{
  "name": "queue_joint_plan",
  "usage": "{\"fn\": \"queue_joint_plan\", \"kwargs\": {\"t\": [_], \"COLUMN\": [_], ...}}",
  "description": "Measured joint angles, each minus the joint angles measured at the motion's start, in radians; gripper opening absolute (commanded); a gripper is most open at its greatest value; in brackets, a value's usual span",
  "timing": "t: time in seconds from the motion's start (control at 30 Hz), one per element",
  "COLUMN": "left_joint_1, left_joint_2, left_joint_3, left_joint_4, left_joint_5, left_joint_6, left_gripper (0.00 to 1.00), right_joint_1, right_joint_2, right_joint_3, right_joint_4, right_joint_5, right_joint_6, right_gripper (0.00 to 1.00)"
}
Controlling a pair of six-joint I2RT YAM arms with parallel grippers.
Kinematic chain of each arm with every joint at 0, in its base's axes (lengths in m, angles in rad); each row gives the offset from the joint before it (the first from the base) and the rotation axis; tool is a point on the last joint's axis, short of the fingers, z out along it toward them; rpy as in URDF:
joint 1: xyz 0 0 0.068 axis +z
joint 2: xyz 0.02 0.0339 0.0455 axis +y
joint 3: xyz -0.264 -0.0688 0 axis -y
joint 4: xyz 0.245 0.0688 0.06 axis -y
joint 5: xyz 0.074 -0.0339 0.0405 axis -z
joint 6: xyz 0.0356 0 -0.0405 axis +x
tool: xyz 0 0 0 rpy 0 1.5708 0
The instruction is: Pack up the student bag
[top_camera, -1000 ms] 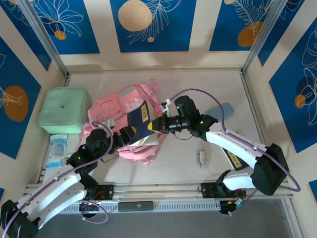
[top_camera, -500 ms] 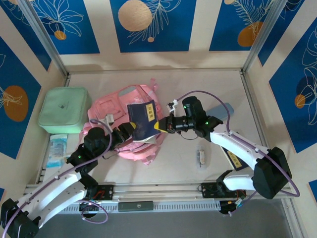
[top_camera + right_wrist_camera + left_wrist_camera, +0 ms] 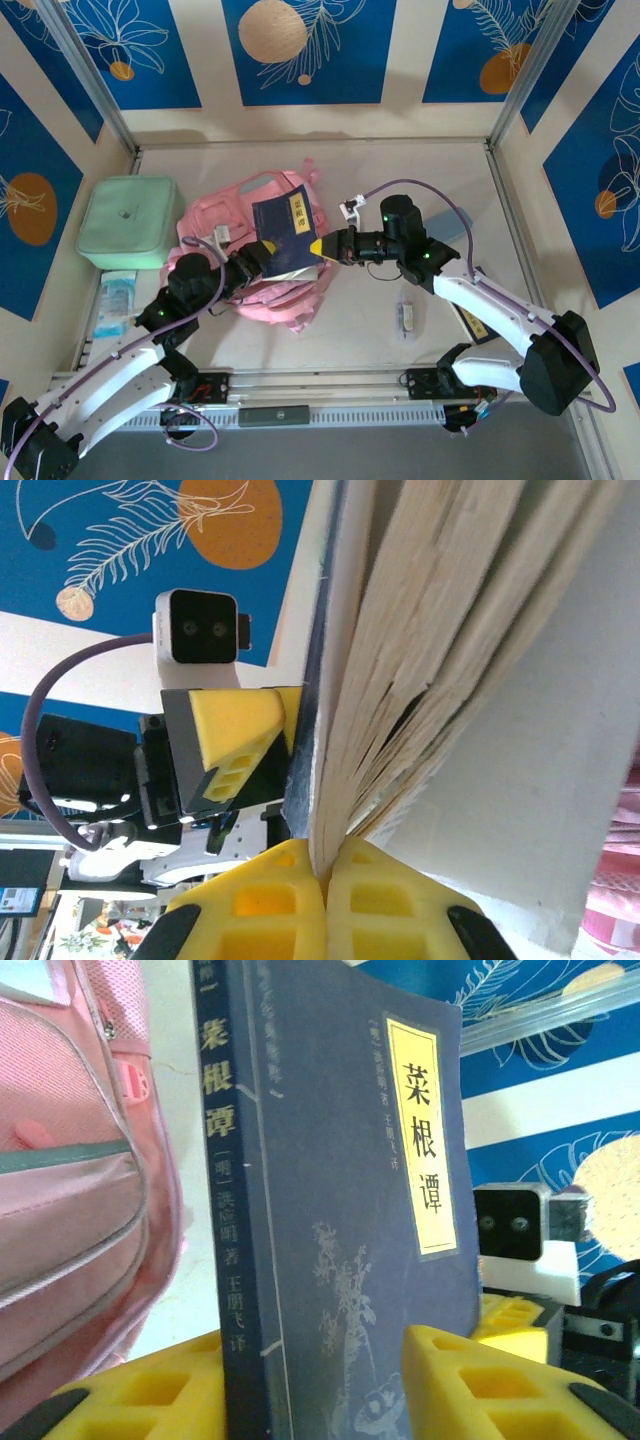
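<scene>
Top external: left pincer (image 3: 262, 263) closing, right pincer (image 3: 322, 250) tight on book (image 3: 285, 232) edges, over student bag (image 3: 216, 216)

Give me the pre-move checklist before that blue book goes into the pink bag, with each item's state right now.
1. Left gripper clamped on the book: not yet, it is still closing; its yellow pads sit on either side of the spine end.
2. Right gripper clamped on the book: ok, though it pinches only a thin edge.
3. Pages held shut: not ok, they fan apart above the right gripper's pinch.
4. Book positioned over the student bag: ok in the top view.
5. Bag opening held wide enough: cannot tell, the book and arms cover it.
</scene>
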Motion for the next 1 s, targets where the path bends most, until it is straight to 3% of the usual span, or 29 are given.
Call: {"fn": "queue_joint_plan", "kwargs": {"t": [0.23,0.33,0.4,0.5,0.7,0.83,1.0], "left_joint_1": [0.000,0.000,0.000,0.000,-0.001,-0.006,-0.020], "left_joint_2": [0.002,0.007,0.011,0.017,0.069,0.117,0.161], "left_joint_3": [0.000,0.000,0.003,0.015,0.077,0.108,0.120], "left_joint_4": [0.000,0.000,0.000,0.002,0.042,0.107,0.165], "left_joint_5": [0.003,0.005,0.011,0.012,0.026,0.045,0.053], "left_joint_6": [0.008,0.004,0.006,0.003,-0.005,-0.025,-0.042], "left_gripper": [0.13,0.01,0.00,0.00,0.00,0.00,0.00], "right_joint_1": [-0.013,-0.016,-0.019,-0.027,-0.078,-0.114,-0.116], "right_joint_2": [0.013,0.021,0.022,0.021,0.016,0.016,0.017], "right_joint_3": [-0.011,-0.011,-0.011,-0.009,-0.009,-0.018,-0.025], "right_joint_4": [-0.022,-0.043,-0.059,-0.091,-0.161,-0.135,0.002], "right_joint_5": [-0.001,0.003,0.003,0.008,0.018,-0.023,-0.101], "right_joint_6": [-0.023,-0.038,-0.049,-0.069,-0.070,-0.026,0.073], "right_gripper": [0.01,0.12,0.24,0.54,0.88,0.99,0.99]}}
